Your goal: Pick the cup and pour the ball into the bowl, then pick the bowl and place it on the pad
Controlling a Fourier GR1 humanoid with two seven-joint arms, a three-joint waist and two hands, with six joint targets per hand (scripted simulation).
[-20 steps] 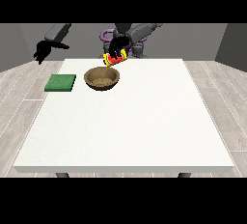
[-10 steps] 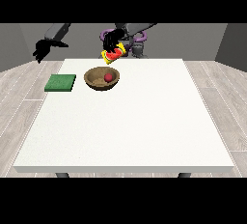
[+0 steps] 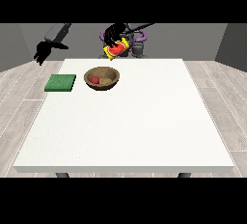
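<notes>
The red ball (image 3: 96,80) is lying in the wooden bowl (image 3: 102,78), so the pour looks done. The robot hand at the view's right (image 3: 114,34) is grasping the tilted cup (image 3: 116,49) above the worktop (image 3: 130,117). The robot hand at the view's left (image 3: 44,51) is hanging released. Moving the bowl onto the green pad (image 3: 61,82) is remaining.

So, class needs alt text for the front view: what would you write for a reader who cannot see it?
A black robot hand holds a tipped red and yellow cup above a wooden bowl that has a red ball in it, on a white table. A green pad lies beside the bowl, towards the view's left, and the other hand hangs in the air at the view's left.
</notes>
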